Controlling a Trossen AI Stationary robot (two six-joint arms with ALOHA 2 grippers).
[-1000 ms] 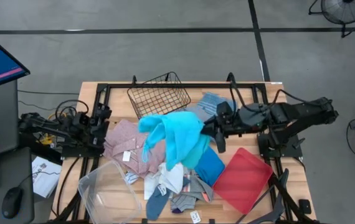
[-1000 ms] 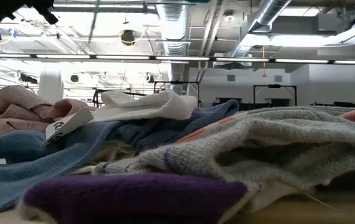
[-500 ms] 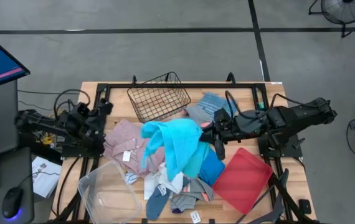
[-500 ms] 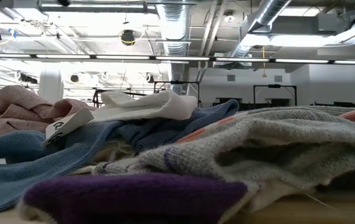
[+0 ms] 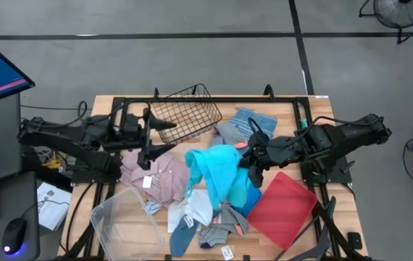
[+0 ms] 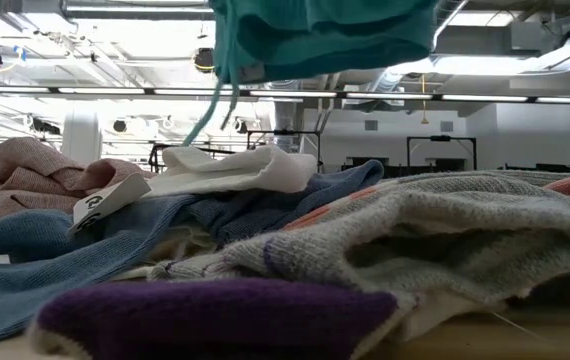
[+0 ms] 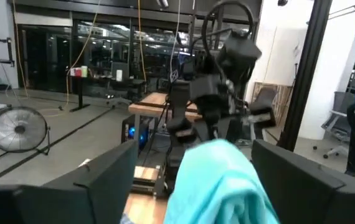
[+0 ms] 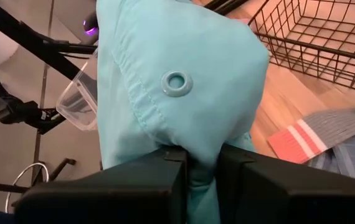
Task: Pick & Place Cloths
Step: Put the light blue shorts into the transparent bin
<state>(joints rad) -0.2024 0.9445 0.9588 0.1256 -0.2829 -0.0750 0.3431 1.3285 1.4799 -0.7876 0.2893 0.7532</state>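
Turquoise cloth [image 5: 217, 170] hangs pinched tight in the right gripper [image 5: 248, 158] above the middle of the pile, fabric bunched between the two fingers [image 8: 146, 186] in the right wrist view, an eyelet showing on its folded top. Compared with a second ago, carried a little toward the front of the table and gathered narrower, and now dangling into the top of the low view, where nothing hung half a second back; so lifted clear of the other cloths rather than dragged across them. Left gripper [image 5: 148, 138] swung out from its parked spot at the table's left edge to just beside the basket [image 5: 185, 112], fingers spread wide with nothing between them and pointed at the hanging cloth, as the left wrist view shows. Probably a handover or a two-handed spread being set up, though destination not evident. Below, pink shirt [image 5: 152, 170], blue cloth [image 5: 244, 196] and socks [image 5: 214, 233] lie where they were, with the red tray [image 5: 282, 210] to the right and a clear bin [image 5: 127, 221] at front left. Risk: drawstring or hem snagging the pile on the way.
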